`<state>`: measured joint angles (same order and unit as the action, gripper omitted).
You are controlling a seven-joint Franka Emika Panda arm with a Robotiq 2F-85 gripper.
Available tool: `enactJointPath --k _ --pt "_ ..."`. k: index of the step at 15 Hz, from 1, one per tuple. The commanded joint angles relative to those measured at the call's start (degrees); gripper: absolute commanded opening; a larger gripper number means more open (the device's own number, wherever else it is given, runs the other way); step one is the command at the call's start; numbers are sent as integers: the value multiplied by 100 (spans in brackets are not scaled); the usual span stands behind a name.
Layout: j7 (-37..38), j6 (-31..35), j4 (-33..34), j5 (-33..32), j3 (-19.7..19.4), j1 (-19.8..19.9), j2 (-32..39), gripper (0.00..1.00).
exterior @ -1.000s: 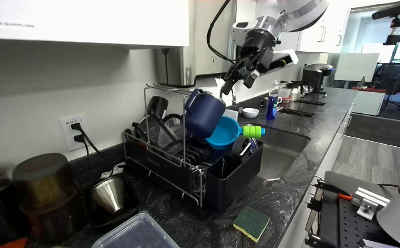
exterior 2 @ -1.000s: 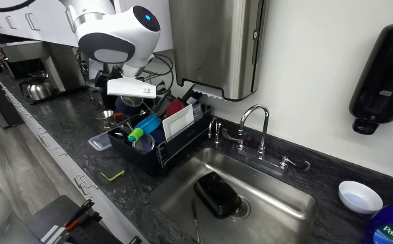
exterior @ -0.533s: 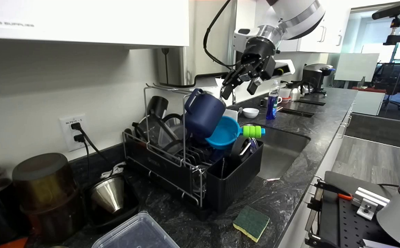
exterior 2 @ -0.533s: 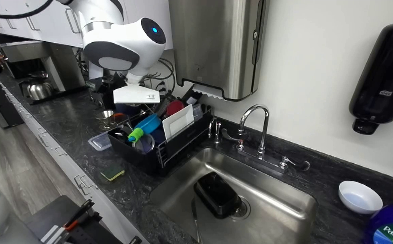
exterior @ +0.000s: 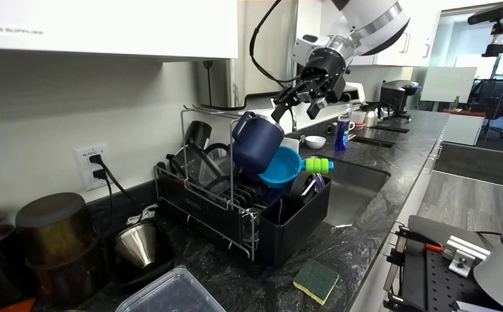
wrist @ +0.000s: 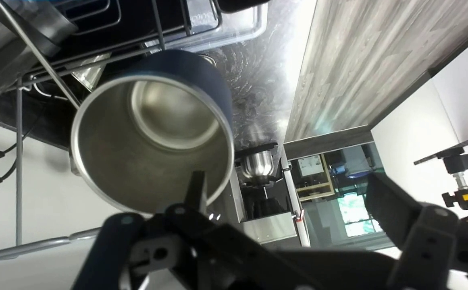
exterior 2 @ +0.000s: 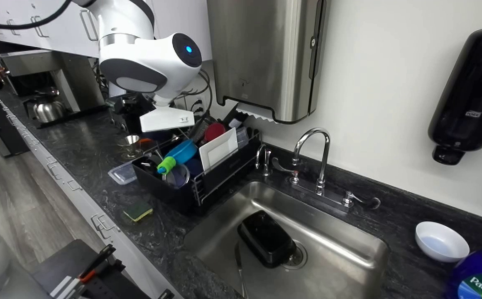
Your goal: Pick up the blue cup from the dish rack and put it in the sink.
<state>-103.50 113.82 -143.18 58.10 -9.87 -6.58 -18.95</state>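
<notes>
The blue cup is a dark navy mug point(exterior: 255, 145) with a steel inside. It lies tilted on top of the dish rack point(exterior: 203, 212), its handle toward the wall side. In an exterior view the white wrist mount hides most of it. In the wrist view its open mouth point(wrist: 157, 137) faces the camera. My gripper point(exterior: 295, 112) is open just above the mug's rim. In the wrist view one finger of the gripper point(wrist: 292, 197) overlaps the mouth near the rim, the other is outside it. I cannot tell whether the finger is inside. The sink point(exterior 2: 328, 249) is beside the rack.
A light-blue strainer point(exterior: 281, 167) with a green handle, a white plate point(exterior 2: 220, 149) and other dishes crowd the rack. The rack's wire frame point(exterior: 232, 164) rises beside the mug. The sink holds a black container point(exterior 2: 265, 238). A faucet point(exterior 2: 324, 153) and towel dispenser point(exterior 2: 265, 54) stand near.
My arm has come down, and the gripper has shifted slightly toward the mug's rim, with its fingers staying apart. The mug and the rack have not moved.
</notes>
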Motion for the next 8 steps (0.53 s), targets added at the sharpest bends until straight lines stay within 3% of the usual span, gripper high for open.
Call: enactJointPath --k 1,8 --pt "-602 -19 -72 357 195 244 75 100" --pt "-1377 25 -130 628 249 387 248 100"
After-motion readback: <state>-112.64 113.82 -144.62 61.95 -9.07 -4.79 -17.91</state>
